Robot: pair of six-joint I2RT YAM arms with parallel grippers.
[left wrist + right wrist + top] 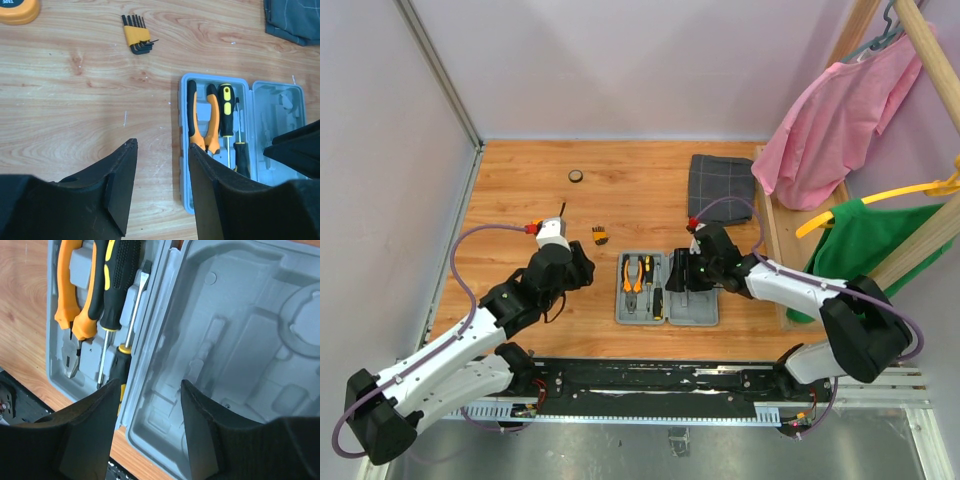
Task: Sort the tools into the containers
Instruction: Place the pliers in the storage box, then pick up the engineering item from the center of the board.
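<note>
There it was: the grey tool case (pixel 280 107) lay open on the worktop (pixel 75 110), and we saw the pliers (pixel 192 117) and two screwdrivers (pixel 227 107) seated in its left half. The left jaws hung spread over the wood just left of the case, pinching nothing. The right jaws stood spread low over the case's middle, near its hinge, also gripping nothing. The hex keys (pixel 137 40) and the orange tape measure (pixel 17 10) sat on the wood, far and left of the case.

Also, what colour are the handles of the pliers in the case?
Orange; the pliers show best in the right wrist view.
</note>
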